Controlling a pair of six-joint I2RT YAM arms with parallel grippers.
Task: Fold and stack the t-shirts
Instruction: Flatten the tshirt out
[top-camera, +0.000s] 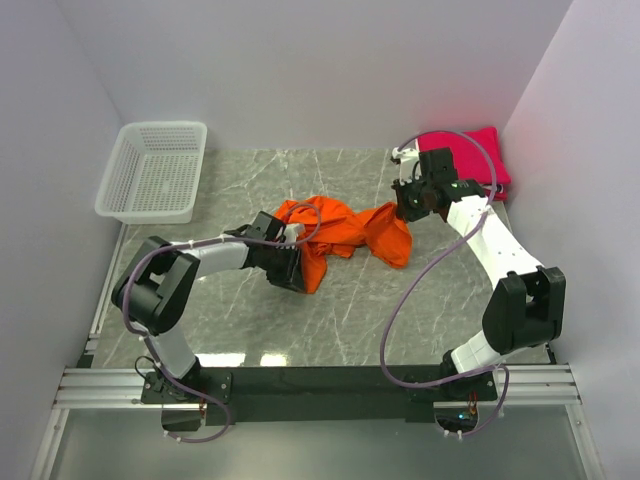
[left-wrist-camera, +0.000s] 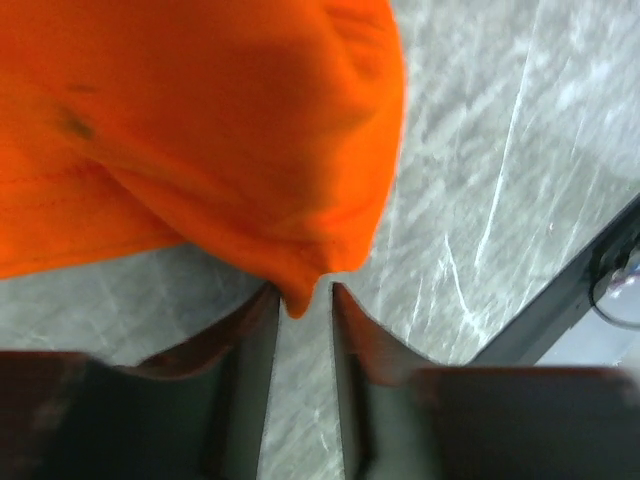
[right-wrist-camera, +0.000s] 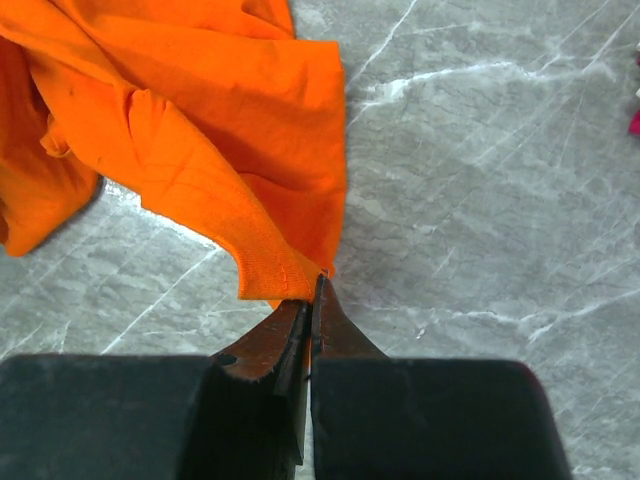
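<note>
At the bottom of the overhead frame, two arms rise from their bases at the near edge of a grey marbled desk (top-camera: 330, 320) and reach inward toward the one garment lying at its middle.

Left of centre, the left end effector (top-camera: 288, 268) sits low over the near-left part of the orange shirt (top-camera: 340, 235). In the left wrist view its jaws stand apart. A rounded fold of orange cloth fills the upper left of that frame, and its lowest tip dips between the two dark fingers (left-wrist-camera: 255, 340). The tip touches the left one, bare desk shows through the gap below, and no clamp on the cloth can be seen.

The shirt lies crumpled and unfolded across the centre of the overhead frame, bunched into ridges and spread between the two end effectors.

Right of centre and slightly farther back, the right end effector (top-camera: 405, 205) is closed on the shirt's right end. The right wrist view shows its fingers (right-wrist-camera: 275, 345) pressed together, with a stitched hem corner pinched at their tips. The rest of the cloth trails away into the upper left of that frame over the marbled surface.

Farther back, in the upper left of the overhead frame, a white mesh basket (top-camera: 148, 210) stands against the wall.

In the upper right corner, behind the right arm, the pink stack (top-camera: 485, 165) lies flat on the desk, well apart from the orange shirt.
</note>
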